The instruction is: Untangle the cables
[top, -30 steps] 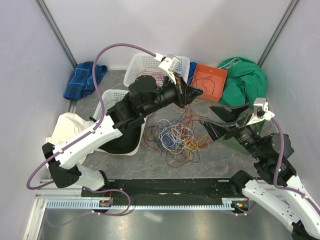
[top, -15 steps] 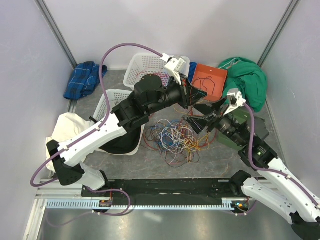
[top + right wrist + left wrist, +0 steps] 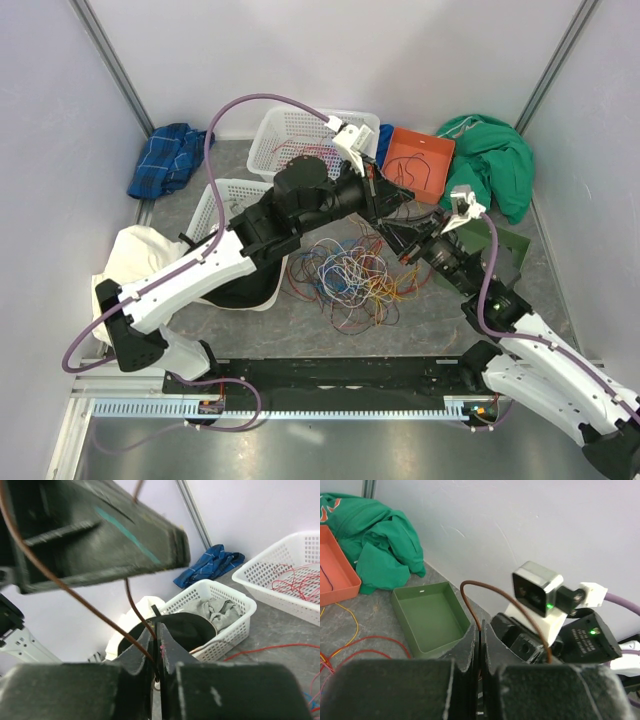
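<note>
Brown and thin, a lone strand [image 3: 492,587] is arching between the left claw [image 3: 479,645] and the right claw [image 3: 154,647], both clenching it just on the near side of the orange tray [image 3: 415,150]. The cables [image 3: 345,272] are lying tangled on the worktop [image 3: 300,330], nearer still. One wire is seemingly being singled out; next, the claws should be drawing it clear.
</note>
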You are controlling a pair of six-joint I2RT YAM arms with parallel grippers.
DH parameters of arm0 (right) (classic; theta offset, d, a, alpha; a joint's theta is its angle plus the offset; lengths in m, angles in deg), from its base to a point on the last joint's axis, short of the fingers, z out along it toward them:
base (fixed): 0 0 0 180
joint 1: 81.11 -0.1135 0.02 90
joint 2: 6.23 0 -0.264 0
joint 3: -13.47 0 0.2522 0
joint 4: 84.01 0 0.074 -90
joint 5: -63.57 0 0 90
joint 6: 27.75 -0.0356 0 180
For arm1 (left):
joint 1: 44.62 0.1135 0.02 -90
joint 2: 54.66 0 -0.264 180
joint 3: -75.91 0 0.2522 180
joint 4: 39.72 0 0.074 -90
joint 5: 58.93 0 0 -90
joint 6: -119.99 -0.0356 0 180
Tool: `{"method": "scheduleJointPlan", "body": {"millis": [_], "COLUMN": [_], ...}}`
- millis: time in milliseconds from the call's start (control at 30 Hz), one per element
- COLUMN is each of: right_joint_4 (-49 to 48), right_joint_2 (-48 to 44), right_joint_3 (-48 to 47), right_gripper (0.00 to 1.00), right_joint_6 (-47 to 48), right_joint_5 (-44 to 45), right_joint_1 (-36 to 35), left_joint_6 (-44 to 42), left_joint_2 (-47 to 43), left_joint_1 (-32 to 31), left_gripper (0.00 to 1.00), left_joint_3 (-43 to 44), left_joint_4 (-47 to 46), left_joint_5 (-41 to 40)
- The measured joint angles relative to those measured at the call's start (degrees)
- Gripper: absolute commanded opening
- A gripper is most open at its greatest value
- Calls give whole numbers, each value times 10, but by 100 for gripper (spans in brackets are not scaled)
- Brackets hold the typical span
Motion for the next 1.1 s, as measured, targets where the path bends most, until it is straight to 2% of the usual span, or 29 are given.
{"method": "scheduleJointPlan", "body": {"millis": [67, 100, 167, 200, 233, 467, 667, 833, 967, 1100], "right_joint_4": [-3, -1, 9, 17, 28, 216, 318, 369, 387, 395], "right_joint_2": [-18, -27, -47, -59, -67, -67, -23, 14, 19, 23], "right_joint_3": [11, 13, 12, 12, 10, -95, -184, -235, -240, -255], "right_gripper": [0, 0, 0, 0, 0, 0, 0, 0, 0, 0], "right_joint_6": [-4, -4, -3, -1, 2, 35, 55, 77, 98, 125], "right_joint_5": [8, 13, 29, 41, 52, 234, 397, 552, 628, 695], "right_joint_1": [0, 0, 0, 0, 0, 0, 0, 0, 5, 15], "left_joint_6": [0, 0, 0, -2, -2, -6, 21, 81, 133, 167], "left_joint_2": [-3, -5, -16, -24, -32, -143, -238, -293, -305, -295], "left_joint_1": [0, 0, 0, 0, -1, -2, 3, 4, 4, 4], "left_gripper": [30, 49, 62, 93, 99, 100, 100, 100, 100, 100], "left_joint_3": [-16, -22, -45, -58, -73, -234, -371, -455, -512, -530], "left_joint_4": [-7, -11, -17, -19, -22, -19, -17, -21, -23, -21], "left_joint_5": [-3, -7, -24, -37, -51, -229, -362, -408, -414, -414]}}
